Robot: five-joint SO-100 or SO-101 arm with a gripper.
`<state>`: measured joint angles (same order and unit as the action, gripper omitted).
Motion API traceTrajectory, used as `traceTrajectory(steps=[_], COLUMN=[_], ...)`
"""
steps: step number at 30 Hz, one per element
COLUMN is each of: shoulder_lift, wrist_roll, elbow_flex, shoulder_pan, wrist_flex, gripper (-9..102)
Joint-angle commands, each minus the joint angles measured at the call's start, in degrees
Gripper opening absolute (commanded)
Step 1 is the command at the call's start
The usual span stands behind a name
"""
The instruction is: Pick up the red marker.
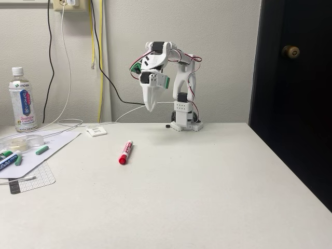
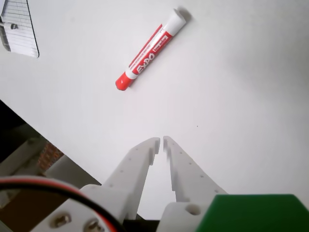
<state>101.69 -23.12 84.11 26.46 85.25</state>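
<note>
The red marker [image 1: 125, 152] lies flat on the white table, red cap toward the front, white barrel with a red label. In the wrist view the red marker [image 2: 149, 49] lies diagonally near the top, cap at the lower left. My gripper [image 1: 150, 108] hangs in the air well above the table, behind and to the right of the marker, pointing down. Seen from the wrist, the gripper [image 2: 161, 140] has its two white fingers nearly touching, with nothing between them, well short of the marker.
At the left of the fixed view a sheet of paper [image 1: 49, 148] holds a blue-labelled marker [image 1: 8, 161], small green markers [image 1: 42, 150] and a tape roll [image 1: 19, 141]. A bottle [image 1: 23, 100] stands behind. A mesh pad [image 1: 32, 178] lies near the front left. A dark door [image 1: 293, 78] borders the right.
</note>
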Motion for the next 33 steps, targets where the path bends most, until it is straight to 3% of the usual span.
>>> traceTrajectory(steps=[1, 13, 20, 33], shoulder_lift=[-1.1, -11.2, -13.6, -25.8], wrist_roll=[-1.3, -1.4, -9.1, -9.1], elbow_flex=[-2.7, -13.0, -14.5, -14.5], shoulder_pan=[-0.1, 3.2, 2.2, 3.2], wrist_flex=[-1.2, -0.9, -3.6, 1.3], gripper=[0, 0, 0, 0])
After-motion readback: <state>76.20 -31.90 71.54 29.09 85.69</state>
